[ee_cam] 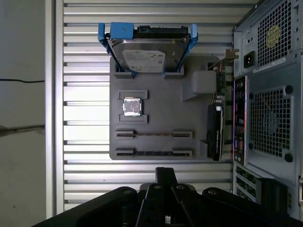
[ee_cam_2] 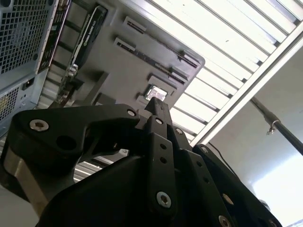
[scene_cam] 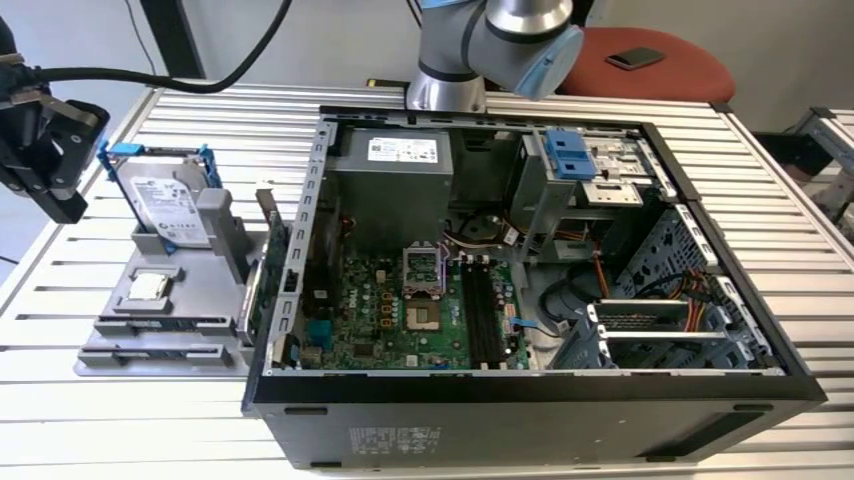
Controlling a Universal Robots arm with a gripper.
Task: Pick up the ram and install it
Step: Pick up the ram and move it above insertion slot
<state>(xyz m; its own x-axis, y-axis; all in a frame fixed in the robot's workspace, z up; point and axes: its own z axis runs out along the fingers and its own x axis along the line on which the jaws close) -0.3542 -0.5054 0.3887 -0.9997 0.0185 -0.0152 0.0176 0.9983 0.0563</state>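
Note:
The ram (ee_cam: 154, 153), a long thin dark-green strip, stands on edge in a slot of the grey holder tray (ee_cam: 156, 120), with a second thin strip (ee_cam: 154, 135) in the slot beside it. My gripper (ee_cam: 165, 172) hovers above the tray's edge nearest these slots, apart from the ram, its fingers closed together on nothing. In the exterior view the gripper (scene_cam: 64, 205) hangs at that view's left, above and beyond the tray (scene_cam: 134, 345). The second wrist view shows the gripper's tip (ee_cam_2: 156, 101) pointing toward the tray (ee_cam_2: 109, 71).
The tray also holds a silver hard drive in a blue frame (ee_cam: 146, 54), a processor chip (ee_cam: 132, 106) and a green expansion card (ee_cam: 215, 127). Beside it lies the open computer case (scene_cam: 721, 385); its motherboard (scene_cam: 387, 315) has black memory slots (scene_cam: 481, 310).

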